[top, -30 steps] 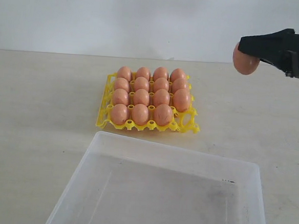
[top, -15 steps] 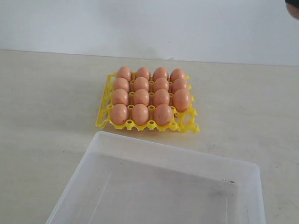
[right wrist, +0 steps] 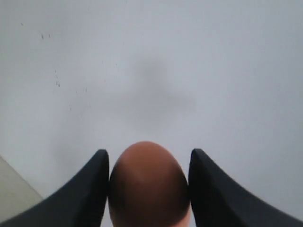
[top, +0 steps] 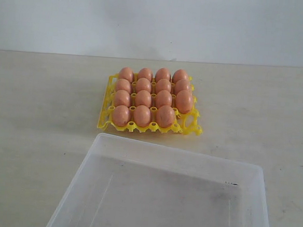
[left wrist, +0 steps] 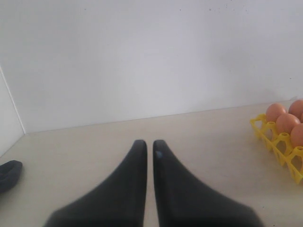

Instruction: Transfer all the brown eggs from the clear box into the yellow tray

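Though unseen from outside, brown egg (right wrist: 147, 187) between right hand (right wrist: 148, 163) fingers.

A pale beige tabletop (top: 42, 111) spreads across the scene, meeting a plain white wall (top: 147, 19) behind it. In the left wrist view a dark rounded object (left wrist: 8, 174), cut off by the frame edge, lies on the tabletop by a corner of the wall.

Bare tabletop (top: 42, 111) lies open to the left and right of the yellow tray (top: 191, 127), and a narrow strip separates the tray from the clear box (top: 177, 154) in front. Brown eggs (top: 143, 99) fill fifteen cups; only the front right corner cup stands free. The box interior holds nothing to block entry.
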### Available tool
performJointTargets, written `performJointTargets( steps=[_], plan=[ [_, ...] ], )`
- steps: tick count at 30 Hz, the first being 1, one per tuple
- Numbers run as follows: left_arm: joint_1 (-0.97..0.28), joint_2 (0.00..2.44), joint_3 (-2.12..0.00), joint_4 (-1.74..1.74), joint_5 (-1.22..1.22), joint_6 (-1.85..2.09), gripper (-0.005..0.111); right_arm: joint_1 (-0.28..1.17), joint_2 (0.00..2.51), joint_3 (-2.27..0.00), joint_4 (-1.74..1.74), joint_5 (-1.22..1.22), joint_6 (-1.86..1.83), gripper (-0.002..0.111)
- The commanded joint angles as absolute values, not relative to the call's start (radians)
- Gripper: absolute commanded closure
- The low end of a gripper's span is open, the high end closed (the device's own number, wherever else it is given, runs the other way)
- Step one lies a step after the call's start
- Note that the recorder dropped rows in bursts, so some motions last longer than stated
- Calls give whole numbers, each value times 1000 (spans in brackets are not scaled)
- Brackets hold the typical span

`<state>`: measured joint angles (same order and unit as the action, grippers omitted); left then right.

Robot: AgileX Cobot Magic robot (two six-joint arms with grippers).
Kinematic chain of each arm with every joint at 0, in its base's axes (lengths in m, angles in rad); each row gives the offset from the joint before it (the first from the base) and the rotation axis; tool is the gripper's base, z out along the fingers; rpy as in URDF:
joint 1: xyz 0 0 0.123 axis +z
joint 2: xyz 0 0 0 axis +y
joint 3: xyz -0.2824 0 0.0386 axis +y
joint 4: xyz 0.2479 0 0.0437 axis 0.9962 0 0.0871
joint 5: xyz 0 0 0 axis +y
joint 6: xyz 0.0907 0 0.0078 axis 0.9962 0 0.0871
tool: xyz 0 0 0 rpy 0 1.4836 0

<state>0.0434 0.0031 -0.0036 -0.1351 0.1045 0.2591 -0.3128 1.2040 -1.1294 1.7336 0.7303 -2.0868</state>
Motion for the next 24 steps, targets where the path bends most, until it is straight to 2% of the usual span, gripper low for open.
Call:
performJointTargets(
  steps=[1,4,8,16,18,24],
  plan=[
    [37,0,0,-138,98,262,103,-317,1197,-1253,1744,771,-1973,108],
    [37,0,0,-138,98,262,103,-317,1197,-1333,1744,759,-1786,108],
    [37,0,0,-138,100,262,103,-317,1198,-1429,1744,693,-1293,108],
    [37,0,0,-138,99,262,103,-317,1229,-1448,1744,512,-453,108],
    [37,0,0,-138,99,262,103,-315,1259,-1448,1744,516,-350,108],
    [37,0,0,-138,99,262,103,-239,1374,-1478,1744,469,-344,108]
  ],
)
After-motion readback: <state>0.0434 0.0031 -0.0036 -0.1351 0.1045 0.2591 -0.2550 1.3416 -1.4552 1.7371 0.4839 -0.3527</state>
